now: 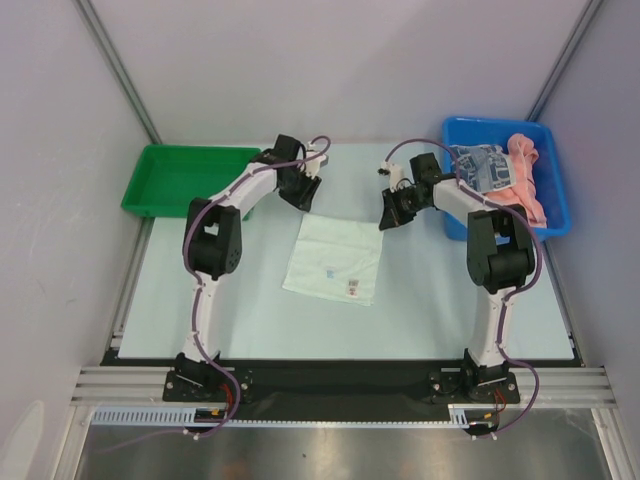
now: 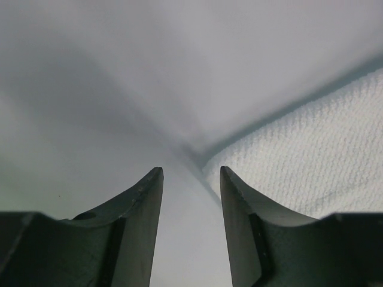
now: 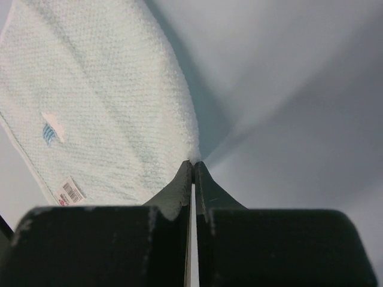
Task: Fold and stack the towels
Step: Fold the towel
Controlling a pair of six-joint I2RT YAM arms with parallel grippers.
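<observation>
"Top external view first," says the operator. "Which towel are you on?"

"The white towel (image 1: 335, 258). It lies spread flat on the bench (image 1: 200, 320) between my two arms, label end toward my bases. The patterned towel (image 1: 480, 165) and the pink towel (image 1: 527, 178) are bunched in the blue bin (image 1: 557, 218) at my far right. The green tray (image 1: 175, 180) sits at the far left."

"And your jaws?"

"My right jaws are pressed together at the far right corner. The right wrist view shows cloth at their tips, so I judge they are pinching that corner. My left jaws are spread, low at the far left corner. In the left wrist view the corner sits just inside one finger (image 2: 239, 233), not yet pinched."

"So the step is?"

"The first fold, at its grasping stage, with only one side secured. The task is barely begun: no towel is folded or stacked."

"What does the next move call for?"

"Nudge the left jaws over so the corner lies well between them, then close and check that I've caught cloth. Both arms should then rise together and carry the far edge evenly toward the near edge. Lifting with one corner loose would drag the towel crooked."
</observation>
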